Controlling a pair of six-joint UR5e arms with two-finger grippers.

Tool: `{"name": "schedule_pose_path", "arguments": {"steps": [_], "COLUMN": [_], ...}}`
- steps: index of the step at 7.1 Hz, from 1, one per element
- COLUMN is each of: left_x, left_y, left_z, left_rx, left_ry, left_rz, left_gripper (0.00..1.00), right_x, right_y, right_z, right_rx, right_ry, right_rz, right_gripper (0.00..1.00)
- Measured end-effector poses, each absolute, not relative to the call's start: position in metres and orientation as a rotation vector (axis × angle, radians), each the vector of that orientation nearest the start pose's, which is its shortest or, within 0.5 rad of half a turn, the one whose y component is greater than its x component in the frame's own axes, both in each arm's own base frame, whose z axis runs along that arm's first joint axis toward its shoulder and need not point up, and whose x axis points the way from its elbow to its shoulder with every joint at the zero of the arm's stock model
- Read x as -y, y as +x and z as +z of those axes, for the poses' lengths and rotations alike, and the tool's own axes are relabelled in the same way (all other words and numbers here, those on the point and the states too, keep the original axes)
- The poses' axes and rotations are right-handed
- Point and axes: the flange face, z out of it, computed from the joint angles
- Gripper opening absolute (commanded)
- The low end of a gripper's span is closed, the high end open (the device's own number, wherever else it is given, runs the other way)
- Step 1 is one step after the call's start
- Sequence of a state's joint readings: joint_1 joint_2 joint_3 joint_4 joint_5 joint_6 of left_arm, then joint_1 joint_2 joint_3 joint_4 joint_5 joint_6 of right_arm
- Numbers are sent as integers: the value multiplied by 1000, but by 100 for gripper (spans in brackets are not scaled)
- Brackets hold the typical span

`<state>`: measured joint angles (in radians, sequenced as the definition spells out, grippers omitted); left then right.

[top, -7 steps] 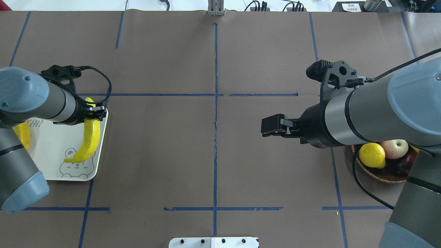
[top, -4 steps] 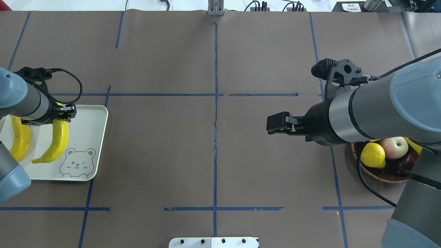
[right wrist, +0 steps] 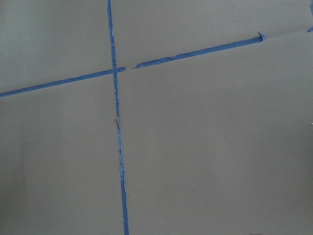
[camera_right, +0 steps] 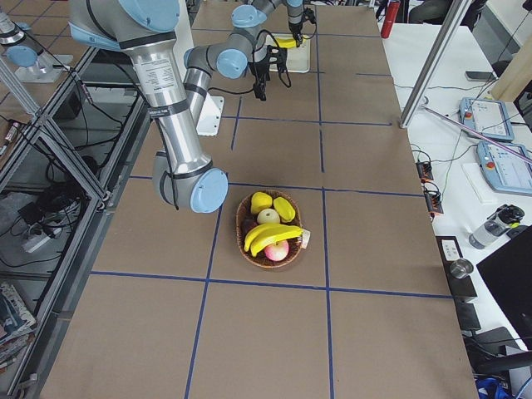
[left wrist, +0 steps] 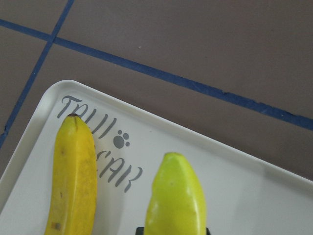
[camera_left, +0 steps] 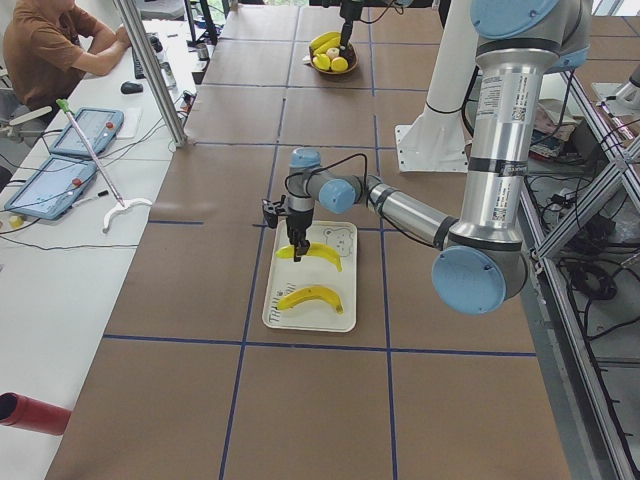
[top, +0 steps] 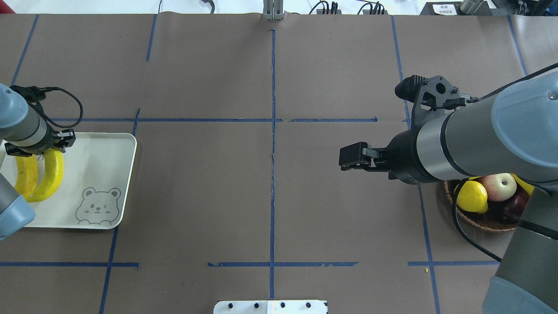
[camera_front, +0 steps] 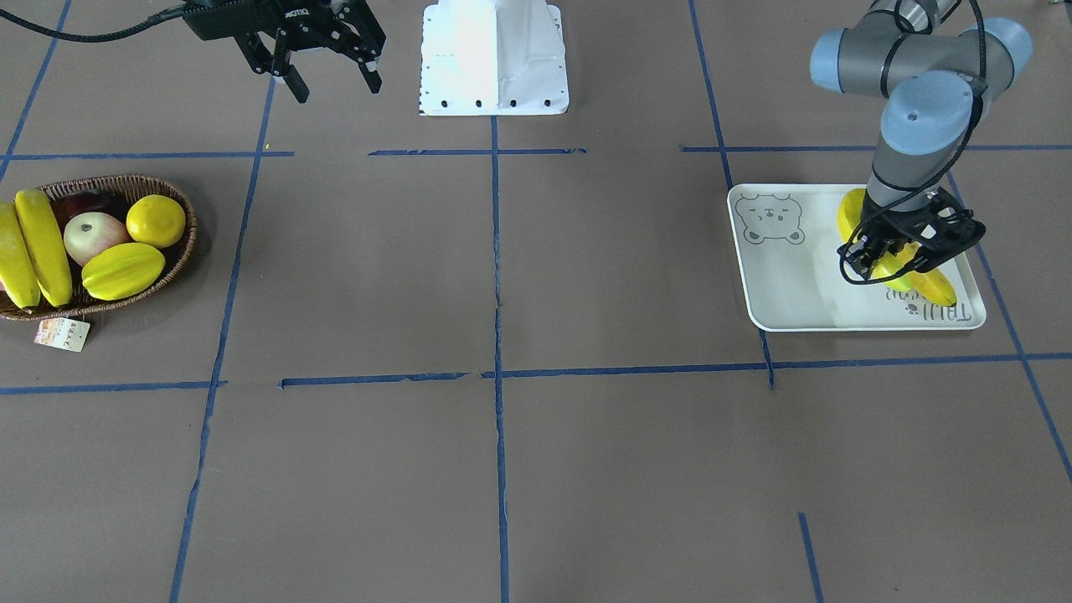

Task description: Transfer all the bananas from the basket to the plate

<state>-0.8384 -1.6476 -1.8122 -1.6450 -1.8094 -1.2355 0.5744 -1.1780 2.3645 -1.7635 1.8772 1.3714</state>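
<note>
At the left end of the worktop (top: 196, 196), the left hand (camera_front: 898, 255) gripped a banana (top: 51, 174) by one end, low over the plate (top: 100, 174) — whether the fruit touched the plate could not be told. A second banana (top: 24, 181) lay just beside it, by the lettered corner. Well apart, at the right end, the basket (camera_front: 191, 239) held two more bananas (camera_front: 42, 243) along its side farthest from the plate. A star fruit (camera_front: 121, 270) lay against them, with an apple (camera_front: 94, 234), a lemon (camera_front: 156, 219) and a dark fruit (camera_front: 79, 203) crowded alongside. A tag (camera_front: 62, 333) lay by the basket. The right hand (camera_front: 333, 84) hung above the worktop away from the basket — jaws wide, holding nothing.
</note>
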Motion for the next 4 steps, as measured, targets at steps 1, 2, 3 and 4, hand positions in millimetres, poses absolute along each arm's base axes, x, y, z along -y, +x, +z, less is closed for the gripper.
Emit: {"name": "schedule_pose_path", "arguments": {"steps": [1,2,3,4], "left_x": [474,475,476,476], "left_y": [273,272,271,271], "left_z": [525,532,536,537], "left_rx": [-442,-431,-426,-426], "left_ry": [16,11,7,7], "left_rz": [-441,-440,-441,-440], "left_gripper": [38,99,99,99], "right_x": [328,328,328,329], "right_y": [-317,-317,-317,-316], "right_z": [160,160,161,163], "right_rx": [1018,1018,1016,1011], "right_ry": [112,112,111,112], "right_rz": [189,189,191,193], "right_gripper": [100,100,100,100]}}
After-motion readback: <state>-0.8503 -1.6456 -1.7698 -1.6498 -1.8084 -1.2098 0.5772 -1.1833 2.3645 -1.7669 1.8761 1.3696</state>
